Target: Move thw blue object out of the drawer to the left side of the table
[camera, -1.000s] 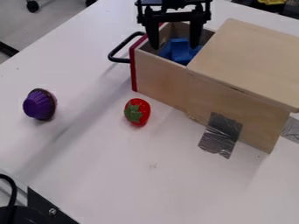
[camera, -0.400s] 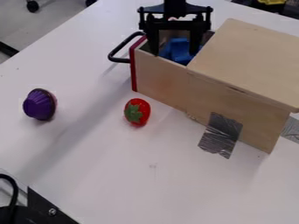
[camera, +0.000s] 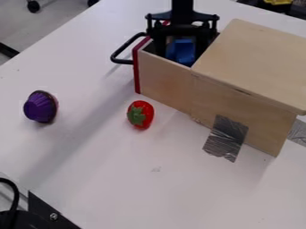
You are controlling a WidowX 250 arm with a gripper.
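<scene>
The black gripper (camera: 181, 50) is down at the top of the pulled-out wooden drawer (camera: 163, 76), its fingers open, one on each side of the blue object (camera: 183, 50). That blue object lies inside the drawer, its lower part hidden by the drawer's front side wall. Whether the fingers touch it, I cannot tell. The white table (camera: 108, 165) stretches to the left of the drawer.
A wooden box lid (camera: 254, 62) covers the right part, with grey tape (camera: 226, 137) at its base. The drawer's black handle (camera: 122, 49) juts left. A strawberry (camera: 140, 114) lies before the drawer, a purple cupcake (camera: 40, 107) at the left.
The gripper has come down from above the drawer to around the blue object, its fingers sinking into the drawer. The blue object looks slightly shifted or more covered; the other things have stayed put.
</scene>
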